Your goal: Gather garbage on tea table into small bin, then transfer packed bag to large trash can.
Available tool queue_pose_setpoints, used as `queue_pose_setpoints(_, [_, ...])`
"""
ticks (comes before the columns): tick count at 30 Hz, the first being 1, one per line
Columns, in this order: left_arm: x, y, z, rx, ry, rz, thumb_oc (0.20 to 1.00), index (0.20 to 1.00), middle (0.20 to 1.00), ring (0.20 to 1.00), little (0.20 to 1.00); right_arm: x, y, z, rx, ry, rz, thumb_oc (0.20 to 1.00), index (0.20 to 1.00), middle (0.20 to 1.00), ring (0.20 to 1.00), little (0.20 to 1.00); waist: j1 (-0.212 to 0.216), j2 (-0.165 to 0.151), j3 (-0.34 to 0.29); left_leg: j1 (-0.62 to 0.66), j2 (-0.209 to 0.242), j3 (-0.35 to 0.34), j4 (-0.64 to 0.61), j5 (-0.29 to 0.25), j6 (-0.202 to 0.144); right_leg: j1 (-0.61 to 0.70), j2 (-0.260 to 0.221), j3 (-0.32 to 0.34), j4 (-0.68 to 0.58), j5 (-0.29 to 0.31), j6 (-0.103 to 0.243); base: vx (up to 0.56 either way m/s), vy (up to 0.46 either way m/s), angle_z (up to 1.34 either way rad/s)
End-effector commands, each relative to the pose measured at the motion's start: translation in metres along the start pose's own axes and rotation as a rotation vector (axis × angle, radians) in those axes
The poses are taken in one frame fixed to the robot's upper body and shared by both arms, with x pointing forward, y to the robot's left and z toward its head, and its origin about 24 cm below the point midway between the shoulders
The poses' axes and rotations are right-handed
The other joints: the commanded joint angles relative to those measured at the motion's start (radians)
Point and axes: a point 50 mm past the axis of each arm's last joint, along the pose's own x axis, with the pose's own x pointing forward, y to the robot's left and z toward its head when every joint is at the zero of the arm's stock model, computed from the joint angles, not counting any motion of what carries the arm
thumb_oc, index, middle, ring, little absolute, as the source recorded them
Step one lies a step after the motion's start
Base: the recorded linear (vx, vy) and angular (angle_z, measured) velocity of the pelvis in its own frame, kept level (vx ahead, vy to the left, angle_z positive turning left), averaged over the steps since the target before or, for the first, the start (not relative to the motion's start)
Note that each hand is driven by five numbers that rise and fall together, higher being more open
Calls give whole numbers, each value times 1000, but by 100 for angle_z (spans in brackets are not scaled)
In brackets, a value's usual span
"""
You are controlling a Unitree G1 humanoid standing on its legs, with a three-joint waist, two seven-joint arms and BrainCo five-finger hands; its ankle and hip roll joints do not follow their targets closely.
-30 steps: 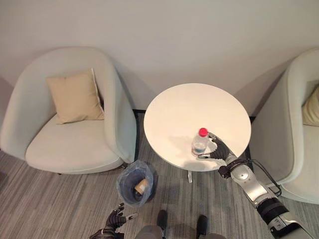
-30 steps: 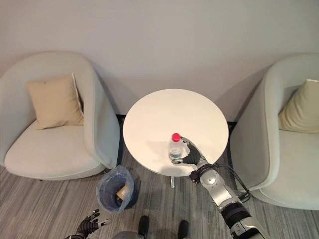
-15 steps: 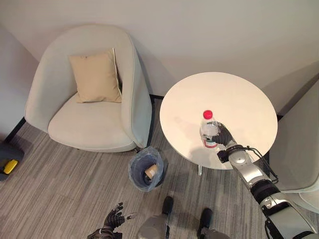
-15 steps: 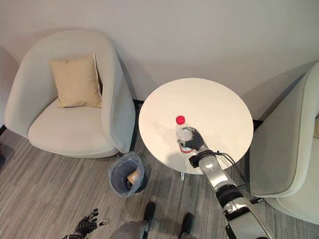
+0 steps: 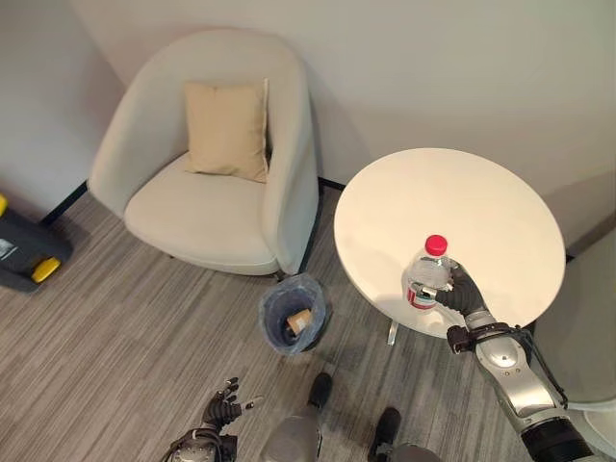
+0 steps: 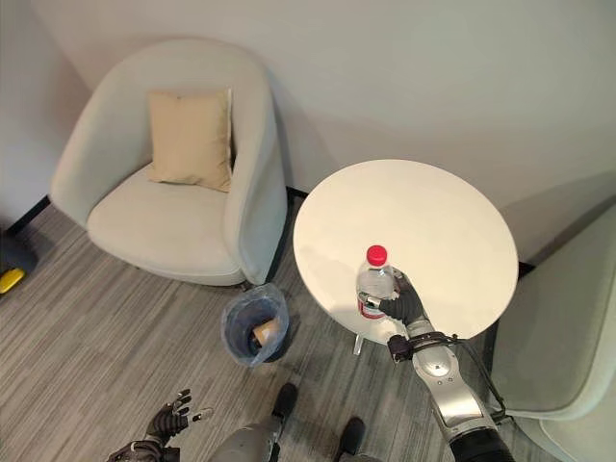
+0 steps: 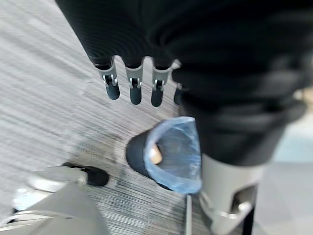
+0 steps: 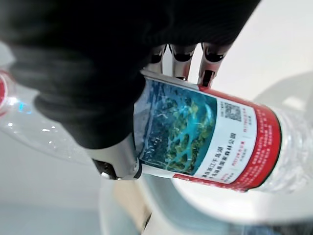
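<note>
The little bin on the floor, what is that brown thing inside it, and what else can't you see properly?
- Brown thing in the small bin: too small in the eye views, blurred in the left wrist view.
- Bottle: its far side is hidden by the right hand curled round it.
- Left hand: partly cut off by the bottom edge.

We now have our right hand (image 5: 460, 291) closed around the water bottle (image 5: 424, 274), where a second ago the fingers (image 8: 208, 76) only rest against its side. The bottle, held upright in those fingers, still stands on the surface (image 5: 481, 207) close to its near edge. Our head camera has swung left, shifting the whole scene.
</note>
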Motion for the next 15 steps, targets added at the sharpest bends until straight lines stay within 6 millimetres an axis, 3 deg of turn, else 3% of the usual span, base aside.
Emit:
queue_pose_setpoints(1, [4,8,17,6,-66,11,1000,1000,1000,1000,1000,11,-2,47,25,-249,-5,200,200,200,200,200,-38,-57,-26,30,37,164,121,-51,27,17,-89,21,62,-181,91,-44,127,57])
queue_pose_setpoints(5, [5,7,18,37,-70,12,1000,1000,1000,1000,1000,9,-8,48,11,-247,-35,200,200,200,200,200,-75,-47,-31,64,82,336,116,-76,26,27,-126,-33,67,-175,112,60,180,81])
queue_pose_setpoints(8, [2,10,12,50,-55,22,1000,1000,1000,1000,1000,10,-3,50,7,-250,-14,200,200,200,200,200,-70,-46,-32,75,68,331,123,-105,37,33,-147,-28,73,-163,128,125,337,68])
queue_pose_setpoints(9, [1,14,8,62,-37,29,1000,1000,1000,1000,1000,12,4,52,12,-257,8,200,200,200,200,200,-53,-58,-30,65,39,323,148,-140,68,13,-189,-9,146,-171,142,145,394,24])
queue_pose_setpoints(11, [3,20,14,81,-51,43,1000,1000,1000,1000,1000,12,8,56,34,-275,23,200,200,200,200,200,-55,-62,-12,59,20,306,168,-161,87,-34,-211,38,237,-175,144,80,319,-7])
queue_pose_setpoints(12, [5,24,26,88,-93,57,1000,1000,1000,1000,1000,13,10,59,42,-290,33,200,200,200,200,200,-76,-63,5,44,-4,287,180,-157,114,-108,-178,150,281,-159,135,50,214,-10])
queue_pose_setpoints(14, [5,26,27,84,-99,64,1000,1000,1000,1000,1000,14,11,62,23,-297,51,200,200,200,200,200,-86,-61,8,73,-22,271,167,-167,129,-149,-134,227,264,-146,131,166,153,33])
queue_pose_setpoints(15, [5,27,27,85,-98,65,1000,1000,1000,1000,1000,14,12,62,22,-298,58,200,200,200,200,200,-88,-63,7,74,-26,264,160,-165,132,-165,-127,235,253,-137,130,191,74,32])
